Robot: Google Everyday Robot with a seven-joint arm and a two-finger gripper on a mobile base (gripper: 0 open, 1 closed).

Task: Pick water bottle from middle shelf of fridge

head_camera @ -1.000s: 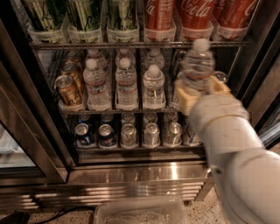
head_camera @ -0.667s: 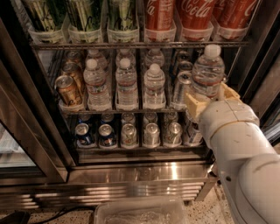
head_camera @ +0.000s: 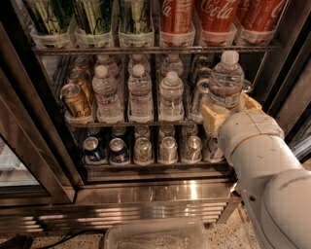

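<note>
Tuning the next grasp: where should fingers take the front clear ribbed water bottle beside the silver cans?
Probably best to take that clear ribbed plastic bottle at its upper body, straight from the front: it stands upright, the clear tray wall covers its base, and silver cans crowd one side. The gripper, at right, is shut on another water bottle.

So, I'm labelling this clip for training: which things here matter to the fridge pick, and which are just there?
Job: water bottle, held by the gripper in front of the right end of the middle shelf; fridge.
Bystanders: shelved water bottles, gold cans, Coke bottles, bottom-row cans.
</note>
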